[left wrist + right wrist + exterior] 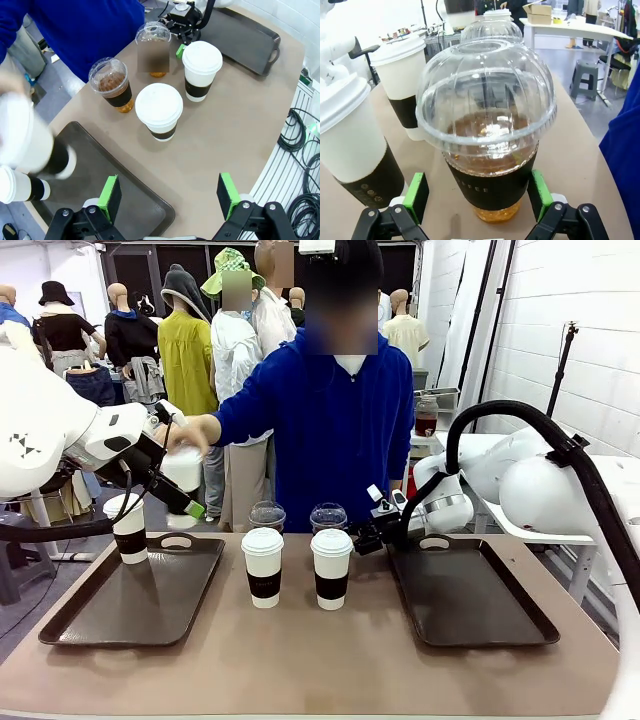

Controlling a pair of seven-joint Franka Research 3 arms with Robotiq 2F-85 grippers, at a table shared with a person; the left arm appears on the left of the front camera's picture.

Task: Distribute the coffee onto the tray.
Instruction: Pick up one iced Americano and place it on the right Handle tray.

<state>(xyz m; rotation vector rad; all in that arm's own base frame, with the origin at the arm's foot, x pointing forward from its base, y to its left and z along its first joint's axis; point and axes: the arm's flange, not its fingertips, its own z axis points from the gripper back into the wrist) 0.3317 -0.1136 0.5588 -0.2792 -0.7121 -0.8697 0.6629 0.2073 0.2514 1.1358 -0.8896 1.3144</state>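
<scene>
While the person's hand (192, 430) is holding a paper cup (184, 468) over the left tray (70, 620), the left gripper (170, 195) is hanging spread wide with nothing in it. The right gripper (477, 197) is straddling an iced coffee (485, 125) mid-table, jaws wide either side. A second paper cup (127, 532) is sitting on that tray's far corner.

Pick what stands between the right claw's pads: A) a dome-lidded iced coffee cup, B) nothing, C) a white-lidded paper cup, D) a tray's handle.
A: in the right wrist view the dome-lidded iced coffee cup stands between the green pads of the open right claw, while the paper cups stand off to one side.
</scene>
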